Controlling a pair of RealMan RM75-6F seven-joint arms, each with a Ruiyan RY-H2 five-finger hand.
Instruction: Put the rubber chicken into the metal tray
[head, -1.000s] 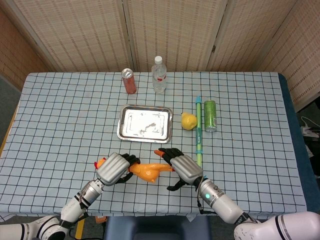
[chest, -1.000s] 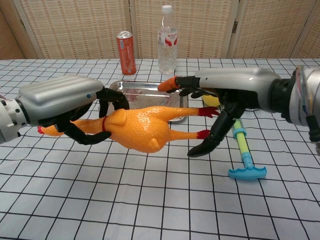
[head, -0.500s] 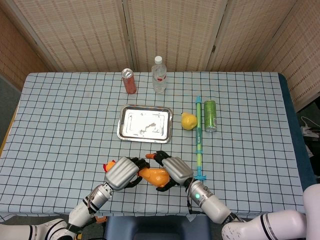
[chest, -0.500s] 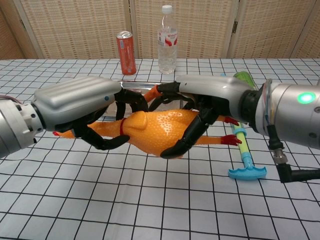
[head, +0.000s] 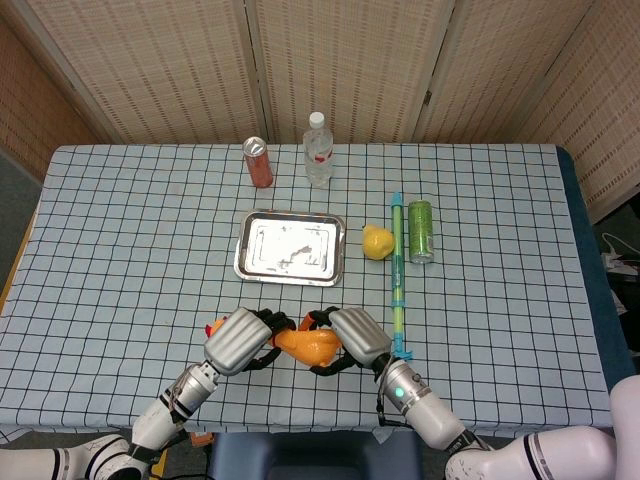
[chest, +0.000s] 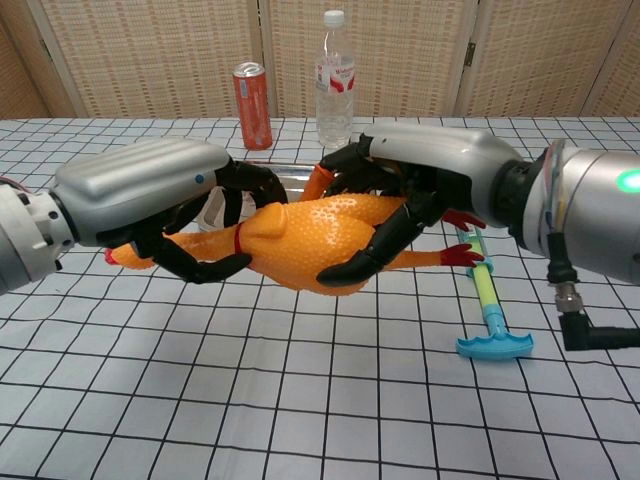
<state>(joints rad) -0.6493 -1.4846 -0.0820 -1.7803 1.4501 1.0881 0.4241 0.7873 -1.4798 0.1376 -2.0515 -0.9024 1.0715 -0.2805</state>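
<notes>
The rubber chicken (chest: 300, 240) hung above the checked tablecloth (head: 130, 240) at the near edge of the table, lying roughly level with its head to the left and its red feet to the right, and both hands were on it. The left hand (chest: 150, 200) grasped the neck end, its dark fingers (chest: 215, 268) curled under and over the orange body just behind the red collar. The right hand (chest: 410, 185) grasped the belly and tail end, fingers over the far side and thumb beneath on the near side. The metal tray (head: 290, 248) lay flat on the cloth farther back, apart from the chicken. Beyond the tray stood a red can (head: 258, 162) and a clear water bottle (head: 318, 150). To the tray's right were a yellow lemon (head: 376, 242), a long green-and-blue pump toy (head: 398, 275), and a green can (head: 421, 231) on its side.
</notes>
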